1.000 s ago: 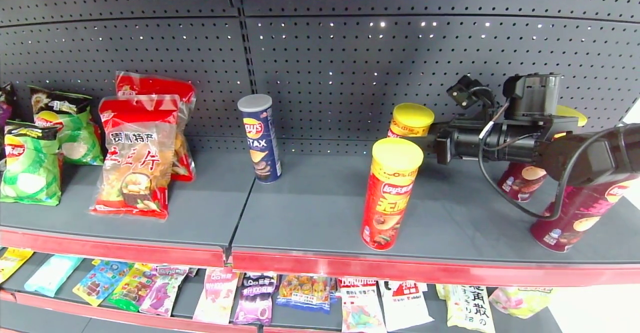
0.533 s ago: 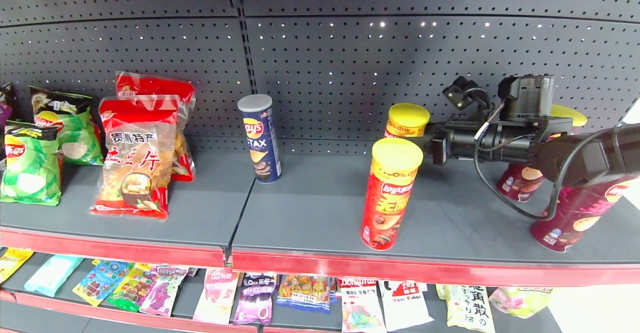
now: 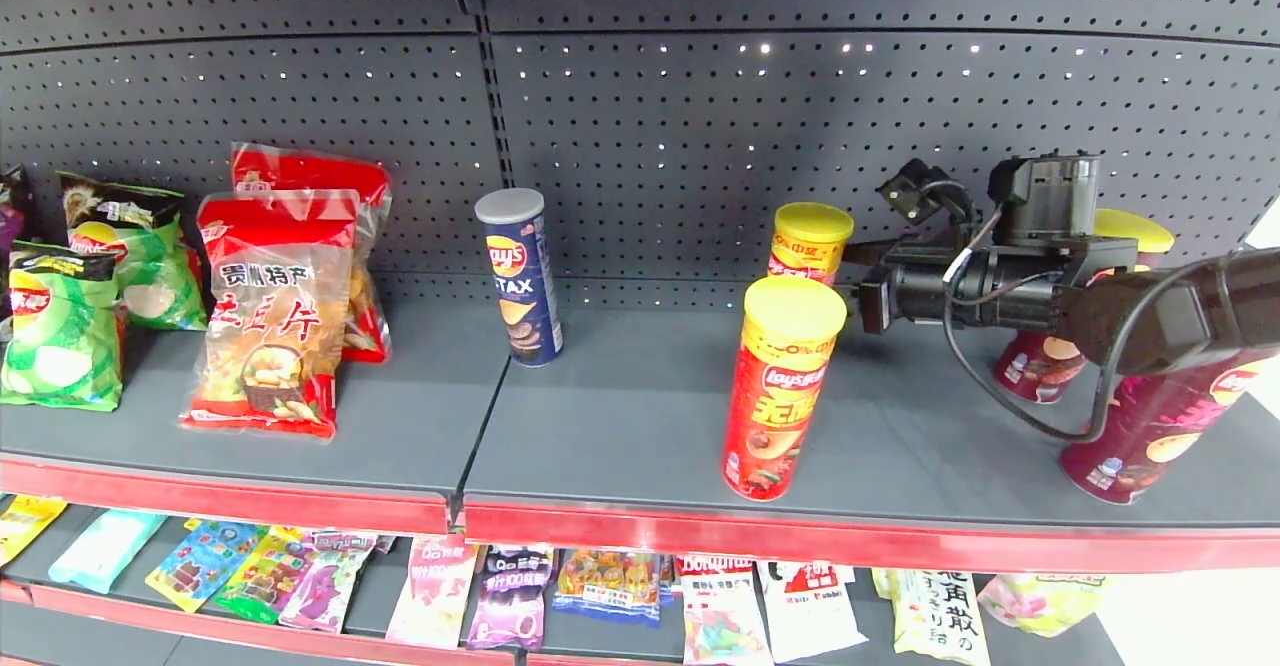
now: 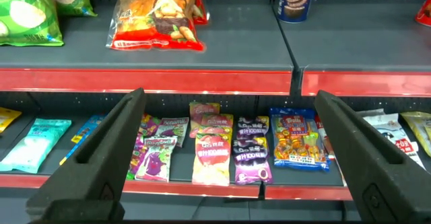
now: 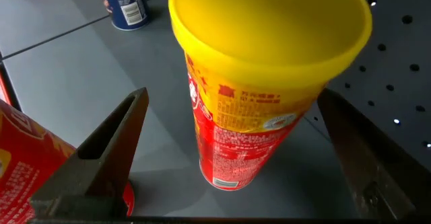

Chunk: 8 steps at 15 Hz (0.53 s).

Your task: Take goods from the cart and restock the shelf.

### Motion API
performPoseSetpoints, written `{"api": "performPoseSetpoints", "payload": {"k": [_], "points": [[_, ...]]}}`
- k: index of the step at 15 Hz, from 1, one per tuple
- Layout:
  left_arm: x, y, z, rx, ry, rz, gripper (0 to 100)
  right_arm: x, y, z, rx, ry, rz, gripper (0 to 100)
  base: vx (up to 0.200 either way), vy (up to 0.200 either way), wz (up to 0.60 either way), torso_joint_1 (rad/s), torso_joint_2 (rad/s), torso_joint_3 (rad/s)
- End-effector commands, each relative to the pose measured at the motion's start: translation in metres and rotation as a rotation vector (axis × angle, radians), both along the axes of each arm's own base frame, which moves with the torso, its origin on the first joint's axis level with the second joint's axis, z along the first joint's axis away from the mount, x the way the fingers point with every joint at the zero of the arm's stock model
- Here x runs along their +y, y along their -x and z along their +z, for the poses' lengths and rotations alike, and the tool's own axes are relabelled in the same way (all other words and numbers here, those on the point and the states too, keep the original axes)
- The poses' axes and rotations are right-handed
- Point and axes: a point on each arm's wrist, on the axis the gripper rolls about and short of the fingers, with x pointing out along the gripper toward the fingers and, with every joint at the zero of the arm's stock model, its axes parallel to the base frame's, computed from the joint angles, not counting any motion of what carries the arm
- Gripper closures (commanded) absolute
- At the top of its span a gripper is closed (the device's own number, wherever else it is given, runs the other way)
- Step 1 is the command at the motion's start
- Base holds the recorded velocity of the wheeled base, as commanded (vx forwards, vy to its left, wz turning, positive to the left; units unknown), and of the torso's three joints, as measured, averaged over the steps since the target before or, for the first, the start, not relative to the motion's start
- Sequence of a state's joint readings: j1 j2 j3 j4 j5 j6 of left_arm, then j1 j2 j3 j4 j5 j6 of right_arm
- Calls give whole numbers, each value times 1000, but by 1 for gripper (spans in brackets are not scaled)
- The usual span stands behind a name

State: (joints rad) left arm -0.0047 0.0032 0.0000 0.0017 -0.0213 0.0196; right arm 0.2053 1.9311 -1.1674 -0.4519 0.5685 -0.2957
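A red chip can with a yellow lid (image 3: 808,241) is pictured standing upright near the back of the upper shelf (image 3: 620,416), close to the perforated back panel (image 3: 700,126). The right tool (image 3: 848,281) is held level at the can's height, its fingers spread wide. In the right wrist view the can is framed between the two fingers (image 5: 101,170) with a gap left on each side, so nothing is pinched.

Just in front, nearer the shelf's red edge, a second red can (image 3: 780,391) with a yellow lid is seen upright. Two maroon cans (image 3: 1150,426) are stood at the shelf's right end, partly hidden by the right arm. Well to the left, a blue can (image 3: 520,276) is placed upright beside the seam between the shelf boards. Farther left, two red snack bags (image 3: 270,311) are propped one behind the other, and green chip bags (image 3: 60,326) are lined up at the far left end.

The left tool (image 4: 222,163) is held lower, its fingers also spread apart and gripping nothing. It is faced toward the lower shelf (image 4: 168,187), where flat candy packets (image 4: 252,160) are laid in a row.
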Motion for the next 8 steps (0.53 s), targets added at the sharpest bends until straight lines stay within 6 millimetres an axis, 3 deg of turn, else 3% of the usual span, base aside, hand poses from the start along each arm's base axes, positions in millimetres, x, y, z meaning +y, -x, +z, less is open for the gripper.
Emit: {"api": "performPoseSetpoints", "payload": {"k": [1, 8], "points": [[0, 0, 0, 1, 0, 0, 0, 0, 1, 2, -8, -2, 1, 0, 0, 0, 0, 0, 0, 0], [0, 0, 0, 1, 0, 0, 0, -11, 32, 20, -30, 4, -62, 0, 0, 0, 0, 0, 0, 0]]}}
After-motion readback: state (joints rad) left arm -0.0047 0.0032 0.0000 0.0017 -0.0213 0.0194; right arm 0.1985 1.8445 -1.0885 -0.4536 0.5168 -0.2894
